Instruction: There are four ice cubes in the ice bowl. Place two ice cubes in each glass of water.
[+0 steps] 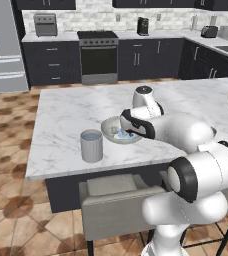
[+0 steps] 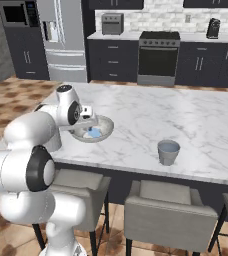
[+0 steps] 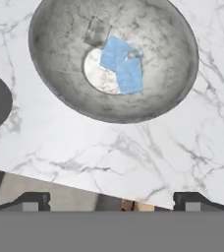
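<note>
Gripper, jaws released, is hovering near the counter's front edge; centring over the ice cubes in the ice bowl is advisable.

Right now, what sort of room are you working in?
A home kitchen, rendered: a stove set among dark cabinets, a steel fridge, and a marble island with stools.

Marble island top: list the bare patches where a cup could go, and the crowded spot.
Bare marble stretches behind the glass of water toward the stove side. Crowded: the front edge, where the ice bowl sits under the open gripper.
</note>
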